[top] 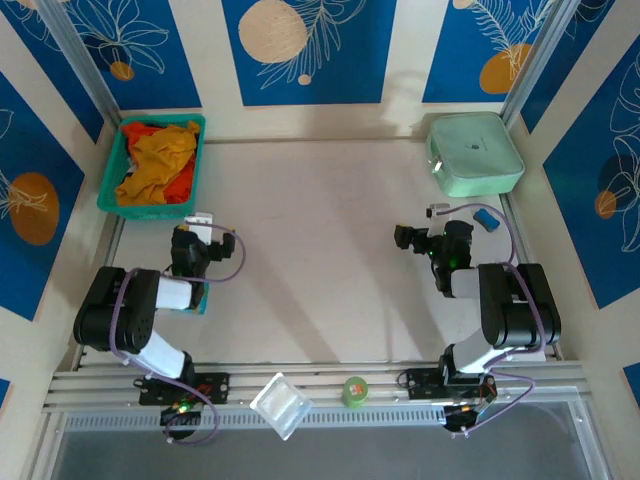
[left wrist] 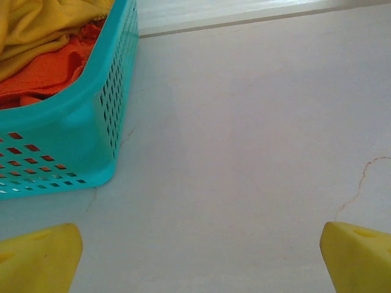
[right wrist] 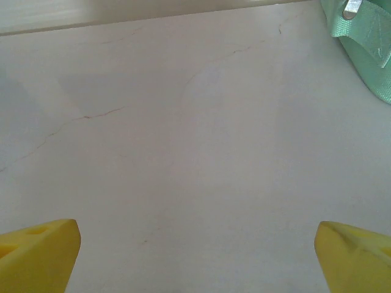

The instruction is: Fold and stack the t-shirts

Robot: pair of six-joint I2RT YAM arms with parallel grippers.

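Two crumpled t-shirts lie in a teal basket at the table's far left: a mustard-yellow t-shirt on top of a red-orange t-shirt. In the left wrist view the yellow t-shirt and the red-orange t-shirt fill the basket at upper left. My left gripper stands open just in front of the basket, over bare table. My right gripper is open too, low over bare table near the mint-green box, holding nothing.
A mint-green box sits at the far right, with a small blue object in front of it. A clear plastic piece and a green roll rest on the near rail. The white table lies between the arms.
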